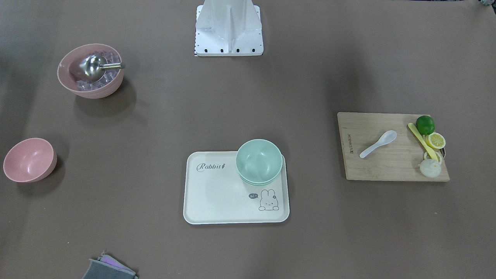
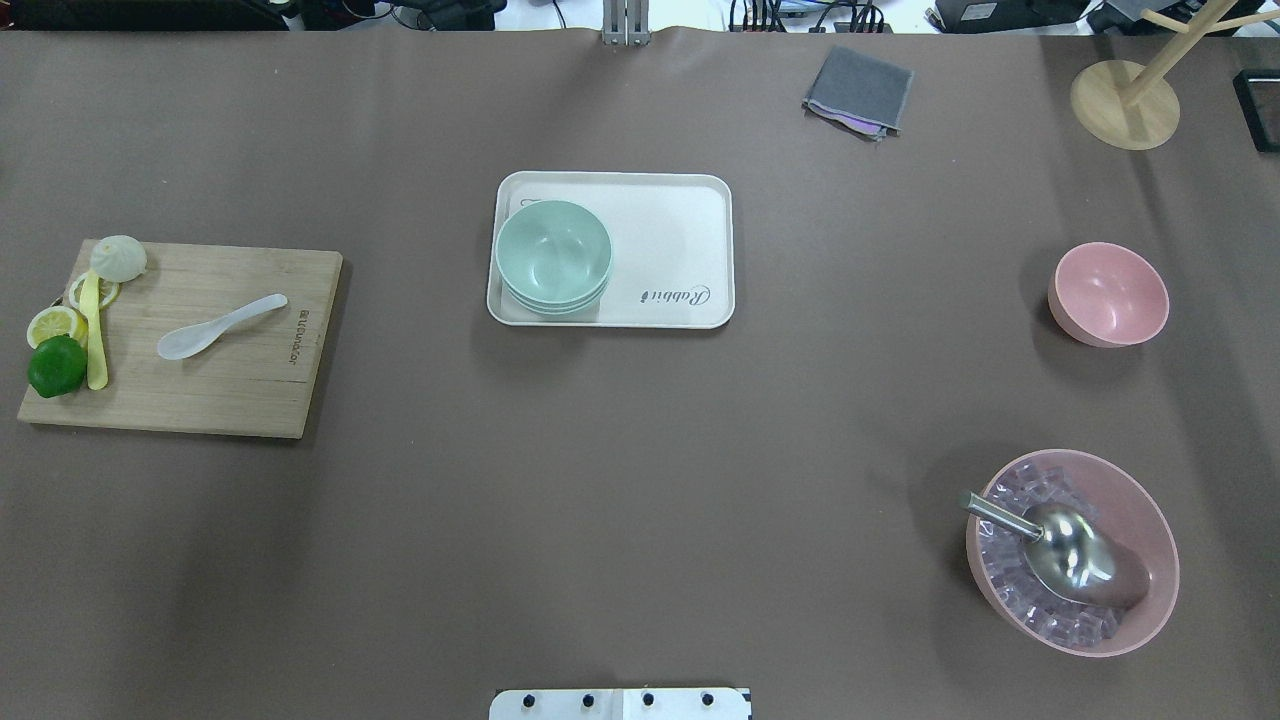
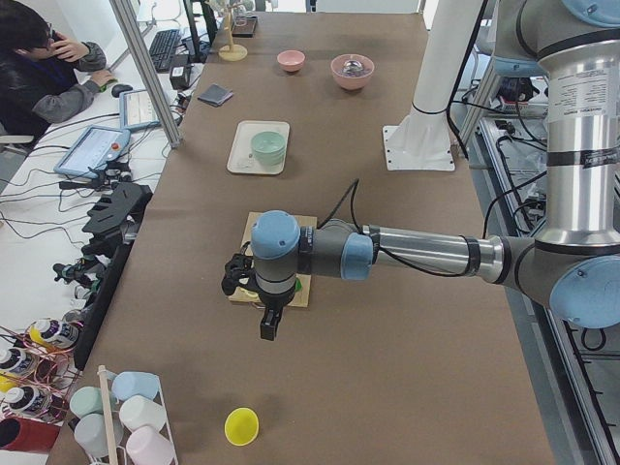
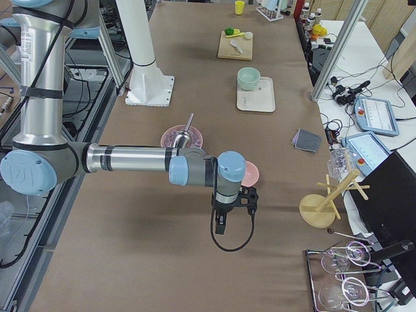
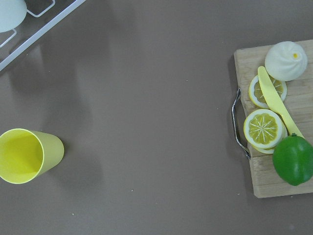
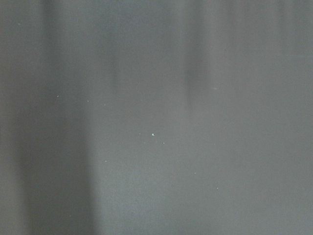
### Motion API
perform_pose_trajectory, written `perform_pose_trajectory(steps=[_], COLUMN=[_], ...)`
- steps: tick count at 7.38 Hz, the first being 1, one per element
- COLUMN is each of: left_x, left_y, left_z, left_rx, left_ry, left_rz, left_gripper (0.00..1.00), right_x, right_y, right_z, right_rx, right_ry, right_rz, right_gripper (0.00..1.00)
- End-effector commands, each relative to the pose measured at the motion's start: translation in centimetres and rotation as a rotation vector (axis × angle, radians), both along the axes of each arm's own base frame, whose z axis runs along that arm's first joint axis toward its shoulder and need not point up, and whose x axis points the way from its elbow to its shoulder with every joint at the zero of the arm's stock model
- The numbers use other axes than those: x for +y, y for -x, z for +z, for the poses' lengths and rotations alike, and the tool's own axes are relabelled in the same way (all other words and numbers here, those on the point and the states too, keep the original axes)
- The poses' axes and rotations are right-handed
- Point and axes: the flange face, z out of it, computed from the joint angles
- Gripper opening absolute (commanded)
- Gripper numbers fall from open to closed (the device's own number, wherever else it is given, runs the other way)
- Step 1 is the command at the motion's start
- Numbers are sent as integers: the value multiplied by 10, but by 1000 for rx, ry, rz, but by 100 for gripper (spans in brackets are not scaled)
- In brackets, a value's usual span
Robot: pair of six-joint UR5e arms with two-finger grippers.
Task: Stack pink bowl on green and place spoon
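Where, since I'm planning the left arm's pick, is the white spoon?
In the overhead view the white spoon lies on the wooden cutting board at the robot's left, just right of the yellow knife.

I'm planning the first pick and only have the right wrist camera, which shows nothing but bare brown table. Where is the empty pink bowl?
Observer: The empty pink bowl stands alone on the robot's right side, farther from the base than the larger pink bowl holding ice and a metal scoop.
Operator: And the green one?
Observer: The green bowls, nested together, sit on the white tray mid-table, at the end toward the robot's left.
Operator: The spoon?
Observer: The white spoon lies flat on the wooden cutting board far to the robot's left, apart from the lime and lemon slices.
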Motion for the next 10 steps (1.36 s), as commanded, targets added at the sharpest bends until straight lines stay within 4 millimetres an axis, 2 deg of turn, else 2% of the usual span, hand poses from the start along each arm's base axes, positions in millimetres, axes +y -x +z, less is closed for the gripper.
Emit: perform_pose_trajectory(steps=[1,4,5,6,7,9,10], left_x=[0,-2,-8,-14,-19,-31,-36], left_y=[-2,-2,-3,-2,-3,-2,-3], left_z=[0,-10,-18,-34,-49,-79,-86], left_rx=[-1,0,-1,0,5,6,-2], left_ry=[2,-27,-44,-85,-118,-341,-493], left_rz=[4,6,7,5,3,1,3], left_gripper=[98,98,98,98,98,98,98], right_x=[0,-2,-5,-8,-19,-33,-30], right_y=[0,0,0,1,1,2,3], right_z=[-1,-8,-23,-39,-65,-85,-84], right_rx=[0,-1,-2,-8,-16,-30,-44], right_ry=[-3,-22,-51,-81,-158,-324,-341], right_rz=[0,-2,-2,1,3,41,55], right_gripper=[100,100,100,100,100,100,100])
